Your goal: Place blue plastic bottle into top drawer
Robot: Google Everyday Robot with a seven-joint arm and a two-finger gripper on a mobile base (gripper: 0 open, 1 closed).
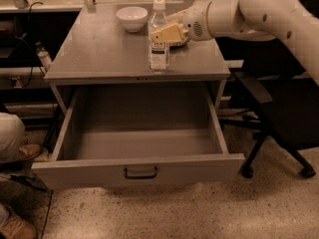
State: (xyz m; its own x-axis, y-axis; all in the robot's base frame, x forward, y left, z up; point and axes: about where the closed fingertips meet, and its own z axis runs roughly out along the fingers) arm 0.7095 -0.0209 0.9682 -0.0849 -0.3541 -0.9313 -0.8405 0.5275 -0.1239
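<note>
Clear plastic bottle with white cap (pixel 158 54), upper centre: light, slick, crushable. Cream gripper (pixel 163 34) jaws appear clamped mid-body, a sound hold. Grey metal drawer (pixel 139 169) stands open below.

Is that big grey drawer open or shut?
Open: the wide grey metal drawer is pulled far out, its bare inside showing. The end effector is at the clear plastic bottle held above the cabinet top.

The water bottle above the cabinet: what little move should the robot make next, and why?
Probably a small move toward the open drawer, if the hold is secure. The end effector is against the blue plastic bottle, which is held upright above the cabinet top. The top drawer below is pulled open and empty, ready to receive it.
</note>
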